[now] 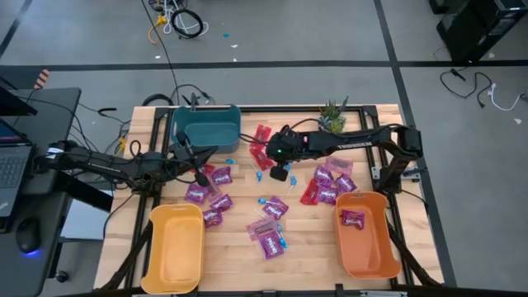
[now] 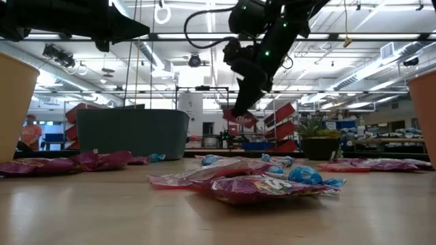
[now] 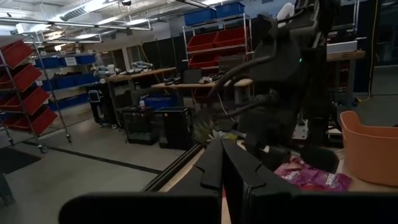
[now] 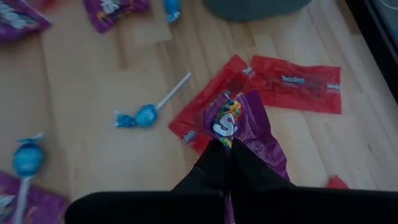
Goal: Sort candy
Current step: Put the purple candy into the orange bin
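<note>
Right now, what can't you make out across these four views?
- Teal bin contents: shadowed in the high view; the low view shows only its wall.
- Yellow bin and orange bin: cut off by the low view's edges.
- Red packet: partly covered by the purple packet held in the right pincer.
- Left pincer: tips merge in the dark; nothing seen held.

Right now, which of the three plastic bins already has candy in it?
The orange plastic bin by the right arm: one shiny purple packet lies inside. The yellow bin and teal bin show none.
</note>
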